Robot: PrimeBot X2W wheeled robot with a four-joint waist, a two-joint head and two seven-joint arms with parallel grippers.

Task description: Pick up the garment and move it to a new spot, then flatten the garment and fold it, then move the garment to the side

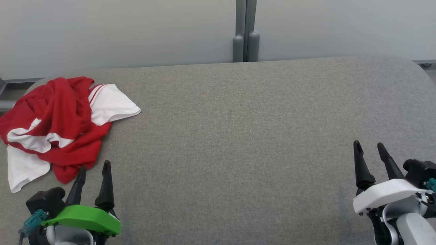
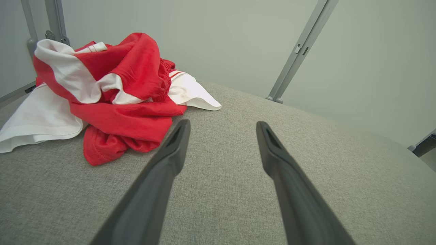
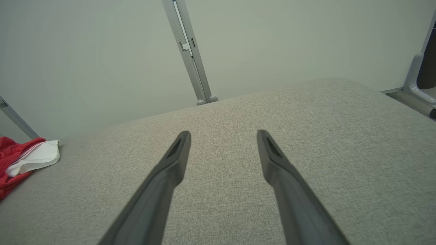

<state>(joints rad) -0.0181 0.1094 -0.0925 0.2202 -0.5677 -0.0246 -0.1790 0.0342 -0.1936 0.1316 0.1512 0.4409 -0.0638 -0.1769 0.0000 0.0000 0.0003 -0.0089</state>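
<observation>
A crumpled red and white garment (image 1: 58, 126) lies in a heap at the far left of the grey fabric table (image 1: 238, 136). My left gripper (image 1: 94, 167) stands open just below the heap's near edge, one fingertip close to the red cloth, nothing between its fingers. In the left wrist view the garment (image 2: 115, 95) sits ahead and to the left of the open left gripper (image 2: 223, 124). My right gripper (image 1: 368, 145) is open at the lower right, far from the cloth. The right wrist view has the right gripper (image 3: 223, 133) over bare table and the garment (image 3: 24, 160) at its left edge.
A pale wall runs behind the table, with a grey vertical post (image 1: 246, 32) at its middle. The table's back edge curves down at the far right (image 1: 415, 68). Grey frame bars (image 1: 13, 81) show at the left behind the garment.
</observation>
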